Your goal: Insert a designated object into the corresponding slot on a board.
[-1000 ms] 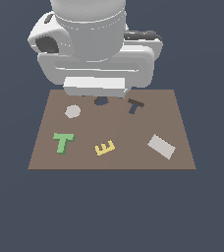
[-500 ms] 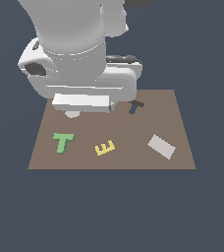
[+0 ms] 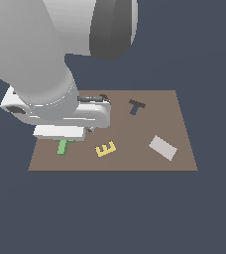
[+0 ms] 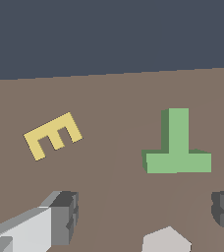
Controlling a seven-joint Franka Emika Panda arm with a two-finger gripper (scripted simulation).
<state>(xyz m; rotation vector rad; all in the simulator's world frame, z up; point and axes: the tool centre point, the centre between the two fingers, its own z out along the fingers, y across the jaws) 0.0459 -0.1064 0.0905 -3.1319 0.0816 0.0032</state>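
Note:
The green T block lies flat on the brown board. In the exterior view only its stem shows, at the board's front left, under my hand. My gripper is open and empty, hovering above the board just short of the T. Its two fingers stand wide apart. The dark T-shaped slot is at the back of the board, right of the middle, well away from the gripper.
A yellow E block lies beside the green T, also in the wrist view. A grey rectangular block lies front right. A grey hexagonal piece shows below the gripper. A dark rounded hole peeks out behind the arm.
The arm has swung from the back middle of the board toward the exterior view's left and front. It now hangs over the green T and hides its crossbar.

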